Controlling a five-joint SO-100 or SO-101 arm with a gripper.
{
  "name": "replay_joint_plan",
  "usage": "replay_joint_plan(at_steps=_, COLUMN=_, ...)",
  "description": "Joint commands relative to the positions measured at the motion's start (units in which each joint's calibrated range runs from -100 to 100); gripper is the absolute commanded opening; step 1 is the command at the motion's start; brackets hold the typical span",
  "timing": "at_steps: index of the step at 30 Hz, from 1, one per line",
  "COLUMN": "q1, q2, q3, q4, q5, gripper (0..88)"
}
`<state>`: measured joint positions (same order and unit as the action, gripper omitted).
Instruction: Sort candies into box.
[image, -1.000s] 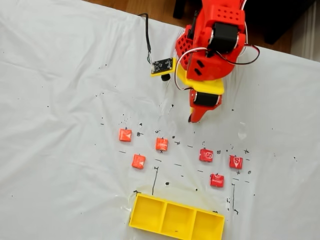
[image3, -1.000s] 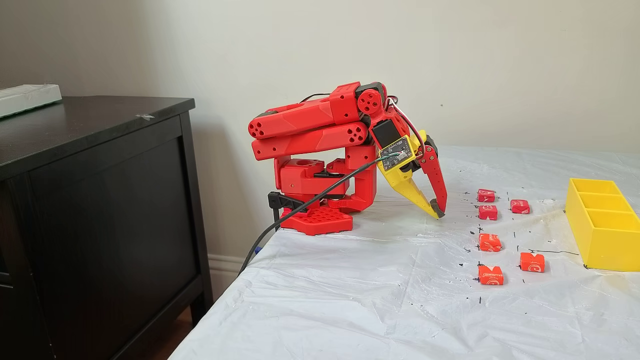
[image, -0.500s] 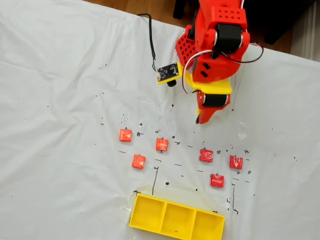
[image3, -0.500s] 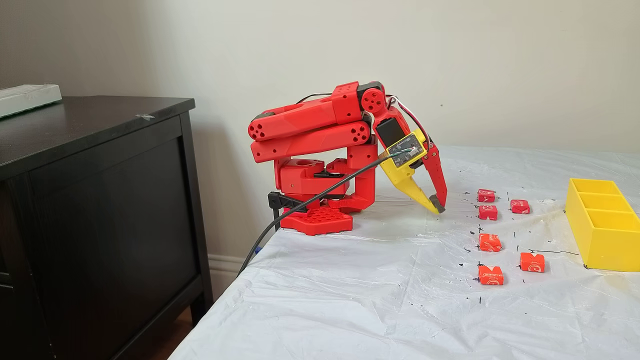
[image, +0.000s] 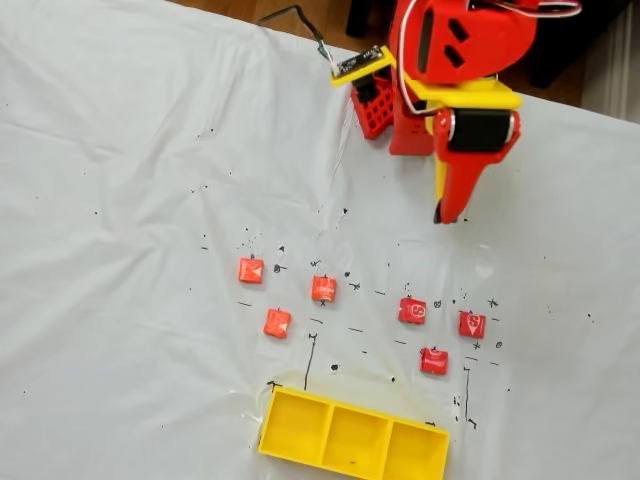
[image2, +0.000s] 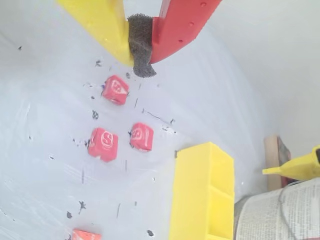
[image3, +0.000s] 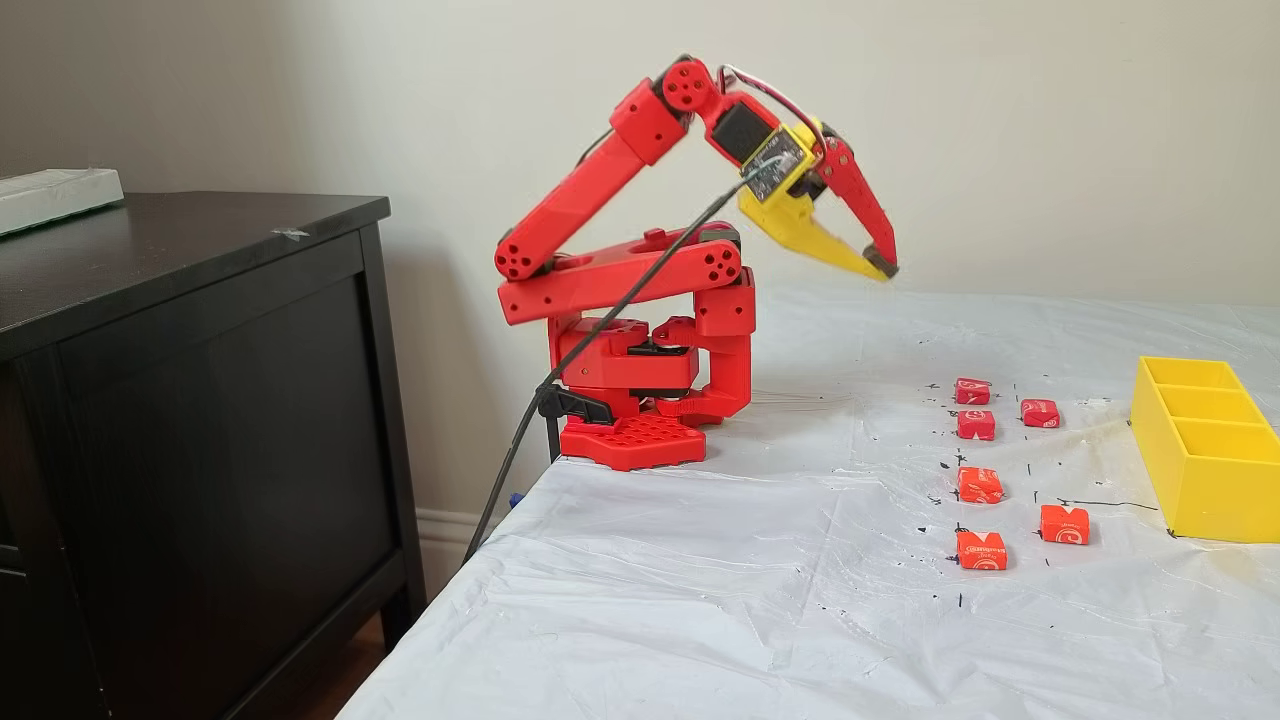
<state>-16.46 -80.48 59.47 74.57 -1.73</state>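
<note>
- White plastic sheeting, wrinkled and dotted with black ink marks, covers the table; a dark cabinet stands at the left of the side-on fixed view, against a plain pale wall.
- Left of the box in the view from above, nothing lies on the sheet; its three compartments look empty, so sorting has not begun.
- Between the box and the arm's base lie six candies, all on the sheet: three to the left in the view from above and three to the right, well apart from the box's near wall.
- Half a second ago the gripper was low, its tip close to the sheet on the base side of the candies; now the arm has unfolded and raised it well above the sheet.
- From above, the gripper has also swung right, toward the right-hand cluster as seen from the box.
- Its fingers are pressed together on their grey foam pad, holding no candy.
- My reading: this is the opening reach, likely for a right-hand candy; the fingers must part and come down before any pick.
</note>
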Motion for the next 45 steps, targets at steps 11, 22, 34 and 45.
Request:
replay_joint_plan(at_steps=11, q1=-9.45, q2=29.68, q3=-29.66, q4=3.25, q5=-7.23, gripper=0.1)
replay_joint_plan(at_steps=22, q1=-11.26, q2=51.31, q3=-40.04, q4=-0.77, q5=-7.96, gripper=0.1)
replay_joint_plan(at_steps=34, q1=-10.26, q2=59.87, q3=-42.86, q4=-2.48, q5=-9.08, gripper=0.1)
replay_joint_plan(at_steps=45, q1=-10.35, q2=61.4, q3=-36.4, q4=-6.82, q5=-6.98, gripper=21.8)
